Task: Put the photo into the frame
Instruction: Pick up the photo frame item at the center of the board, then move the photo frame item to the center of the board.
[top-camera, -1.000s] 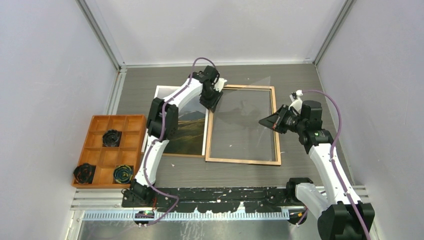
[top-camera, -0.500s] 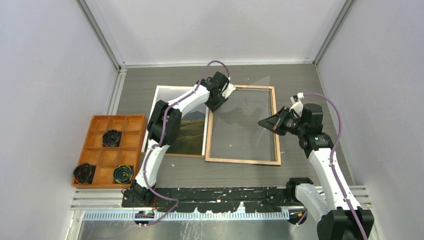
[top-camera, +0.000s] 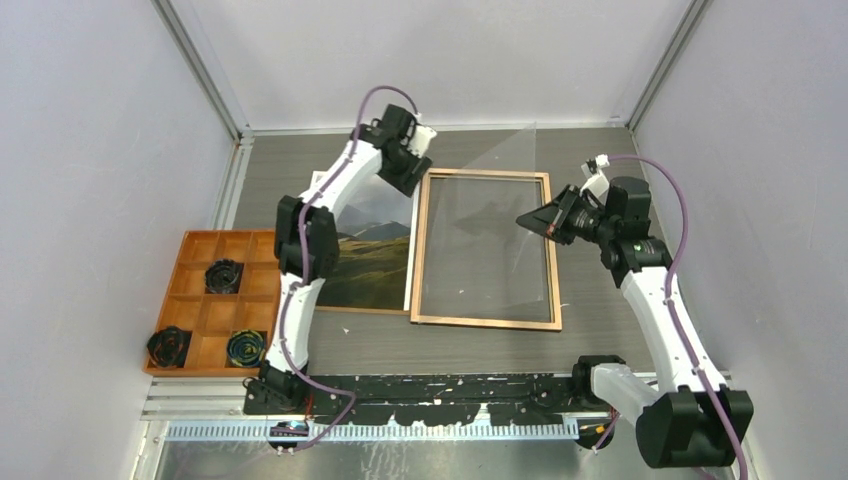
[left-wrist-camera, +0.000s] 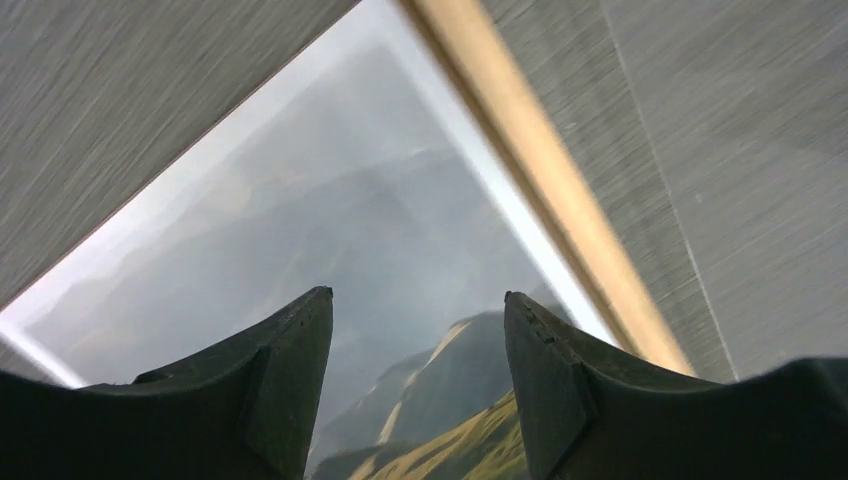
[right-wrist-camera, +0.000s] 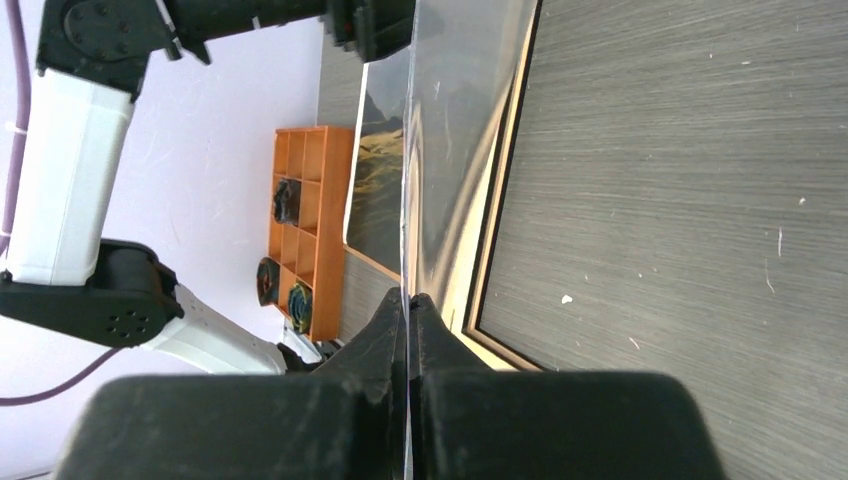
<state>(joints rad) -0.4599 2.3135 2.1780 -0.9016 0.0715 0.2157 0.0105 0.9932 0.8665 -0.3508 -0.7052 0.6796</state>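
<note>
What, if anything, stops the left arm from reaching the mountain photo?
Probably nothing, so yes. The left gripper hangs open just above the photo with nothing between them; the right gripper holds the clear pane over the frame.

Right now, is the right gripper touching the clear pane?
Touching. The right wrist view shows the right gripper shut on the clear pane: the pane's thin edge runs straight into the seam between the closed fingertips.

photo (top-camera: 375, 262) flat on table (top-camera: 600, 160), frame (top-camera: 487, 321) just R of it, pane (right-wrist-camera: 455, 130) tilted over frame, tray (top-camera: 196, 318) far L
</note>
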